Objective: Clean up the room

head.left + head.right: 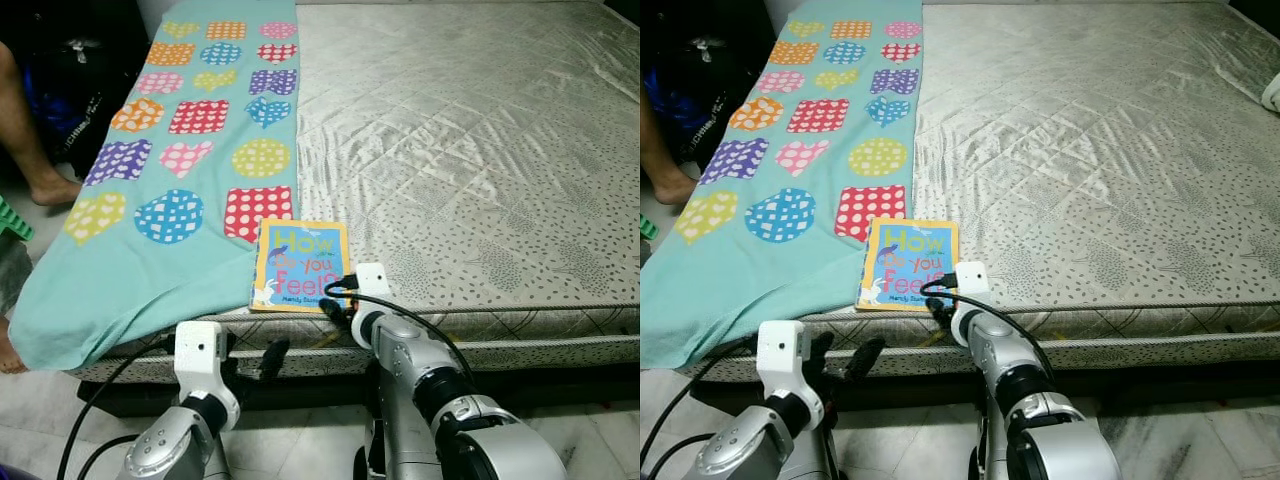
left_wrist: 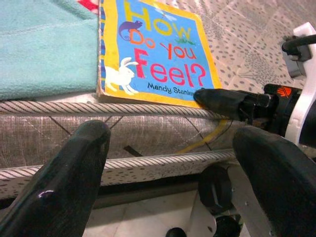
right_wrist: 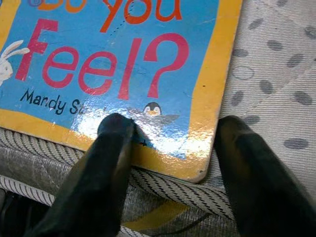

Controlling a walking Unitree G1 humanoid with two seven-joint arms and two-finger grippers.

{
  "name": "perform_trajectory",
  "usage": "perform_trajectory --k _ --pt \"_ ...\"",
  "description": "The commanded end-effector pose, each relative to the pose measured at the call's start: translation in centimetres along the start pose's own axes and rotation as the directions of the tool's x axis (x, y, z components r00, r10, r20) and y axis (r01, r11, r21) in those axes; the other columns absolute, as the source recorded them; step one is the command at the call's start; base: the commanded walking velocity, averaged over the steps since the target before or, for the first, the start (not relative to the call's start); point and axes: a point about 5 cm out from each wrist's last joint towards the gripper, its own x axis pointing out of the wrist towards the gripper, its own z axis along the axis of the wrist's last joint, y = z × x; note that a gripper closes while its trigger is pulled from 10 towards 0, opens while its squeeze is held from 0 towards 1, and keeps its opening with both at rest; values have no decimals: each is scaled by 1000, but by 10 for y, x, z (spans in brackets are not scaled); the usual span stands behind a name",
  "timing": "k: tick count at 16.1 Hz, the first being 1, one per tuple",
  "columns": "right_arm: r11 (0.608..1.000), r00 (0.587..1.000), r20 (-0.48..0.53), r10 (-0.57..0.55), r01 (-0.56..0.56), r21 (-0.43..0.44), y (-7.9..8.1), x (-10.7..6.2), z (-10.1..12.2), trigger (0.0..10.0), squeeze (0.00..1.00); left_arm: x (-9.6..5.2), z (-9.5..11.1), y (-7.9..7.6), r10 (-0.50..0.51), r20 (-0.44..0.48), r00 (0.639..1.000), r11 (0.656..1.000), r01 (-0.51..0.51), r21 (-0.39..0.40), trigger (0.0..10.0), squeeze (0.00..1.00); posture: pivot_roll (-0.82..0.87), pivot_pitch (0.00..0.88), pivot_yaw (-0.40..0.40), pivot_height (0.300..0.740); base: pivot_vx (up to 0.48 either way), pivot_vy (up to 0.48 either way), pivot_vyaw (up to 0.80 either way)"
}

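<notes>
A picture book (image 1: 300, 262) titled "How Do You Feel?" lies flat at the near edge of the mattress (image 1: 480, 150), with one edge against a teal blanket (image 1: 130, 270). My right gripper (image 3: 173, 126) is open at the book's near right corner. One fingertip (image 3: 114, 129) rests on the glossy cover by the front edge, and the other sits on the mattress just beside the corner. My left gripper (image 2: 173, 133) is open and higher up, in front of the mattress side and left of the book, holding nothing.
The teal blanket with coloured dotted hearts covers the left strip of the bed and hangs over the near corner. A person's leg and foot (image 1: 40, 180) stand on the floor at the left, beside dark bags (image 1: 70, 90). Tiled floor (image 1: 300, 420) lies below the bed edge.
</notes>
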Motion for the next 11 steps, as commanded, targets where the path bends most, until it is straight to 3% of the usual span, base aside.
perform_trajectory --k 1,11 --pt "999 990 -141 26 -21 35 8 0 -33 0 0 0 0 1 9 -5 1000 1000 -9 -1 10000 0 60 111 -23 519 0 0 0" --pt "991 991 -134 23 -5 132 4 0 -26 0 0 2 -1 2 20 -20 1000 998 -21 -62 10000 0 54 93 -24 519 0 0 0"
